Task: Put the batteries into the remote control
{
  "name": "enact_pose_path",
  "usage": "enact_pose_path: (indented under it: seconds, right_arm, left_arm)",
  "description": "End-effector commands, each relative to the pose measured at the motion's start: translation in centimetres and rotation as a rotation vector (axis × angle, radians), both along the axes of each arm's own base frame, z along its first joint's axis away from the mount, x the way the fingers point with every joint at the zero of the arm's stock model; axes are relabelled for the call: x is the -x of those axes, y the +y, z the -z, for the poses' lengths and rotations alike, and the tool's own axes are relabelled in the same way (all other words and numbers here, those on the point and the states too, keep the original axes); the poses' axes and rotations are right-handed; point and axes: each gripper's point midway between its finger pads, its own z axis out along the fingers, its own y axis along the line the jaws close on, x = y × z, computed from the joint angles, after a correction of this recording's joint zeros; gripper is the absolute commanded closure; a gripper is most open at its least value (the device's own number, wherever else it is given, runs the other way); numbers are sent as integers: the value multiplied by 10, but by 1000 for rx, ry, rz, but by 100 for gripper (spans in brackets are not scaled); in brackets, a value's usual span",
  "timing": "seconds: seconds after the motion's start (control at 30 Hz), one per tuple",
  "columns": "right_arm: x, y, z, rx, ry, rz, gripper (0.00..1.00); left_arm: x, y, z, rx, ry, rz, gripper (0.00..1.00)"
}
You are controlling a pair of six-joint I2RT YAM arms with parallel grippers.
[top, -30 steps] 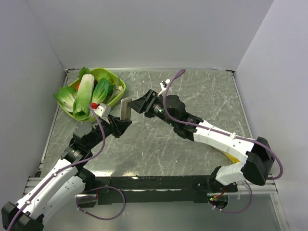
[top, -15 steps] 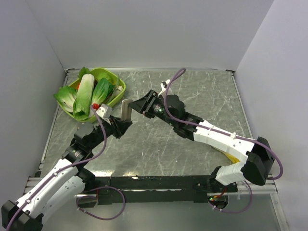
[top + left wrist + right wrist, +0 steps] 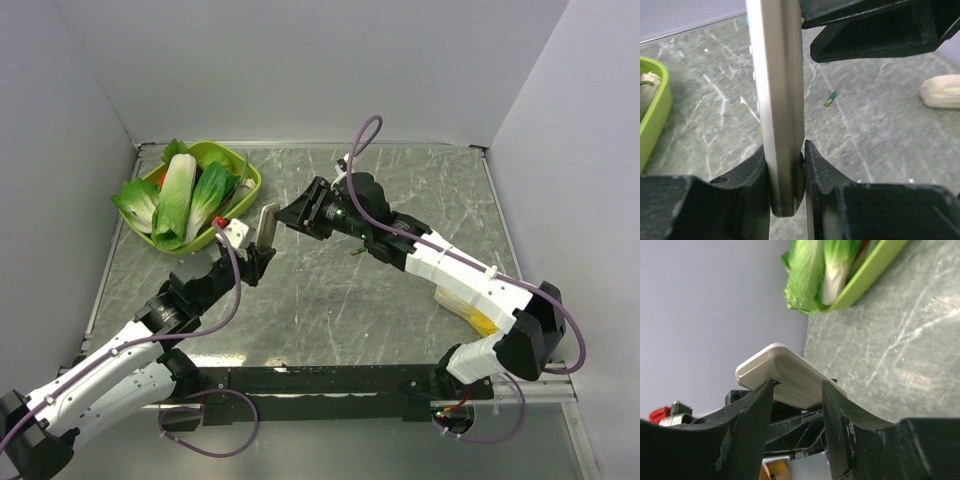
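Note:
My left gripper is shut on the lower end of the remote control and holds it upright above the table. In the left wrist view the remote stands edge-on between my fingers, white buttoned face to the left, grey back to the right. My right gripper is open, its tips at the remote's top end, against the back side. One green battery lies on the table beyond the remote. The other battery is out of view.
A lime-green bowl of leafy vegetables stands at the back left, close behind the remote. A cream-white lump lies on the table to the right. A yellow object lies under the right arm.
The left arm has pushed forward and right, and the remote now leans a little to the right. The right gripper has shifted slightly toward the back and stays at the remote's top.

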Motion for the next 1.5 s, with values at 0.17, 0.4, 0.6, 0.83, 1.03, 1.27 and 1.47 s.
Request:
enact_pose_path:
  seconds: [0.17, 0.4, 0.6, 0.83, 1.03, 1.27, 1.47]
  right_arm:
    - [18, 28, 35, 5, 189, -113, 54]
    - [21, 21, 54, 16, 214, -91, 57]
    - [10, -1, 16, -16, -185, -81, 49]
    - [15, -24, -40, 25, -636, -102, 23]
    - [15, -37, -57, 73, -744, -77, 13]
    - [39, -42, -58, 304, -1249, -307, 9]
    - [72, -49, -38, 406, -1560, -530, 3]
  left_arm:
    - [26, -39, -45, -81, -217, 219, 98]
    - [15, -27, -40, -73, -192, 118, 98]
    - [9, -23, -28, -31, -99, 51, 98]
    - [13, -25, -24, 46, -35, 49, 98]
    - [18, -31, -25, 114, 14, 65, 98]
    - [26, -41, -28, 195, 108, 103, 98]
    - [31, -46, -34, 223, 159, 126, 98]
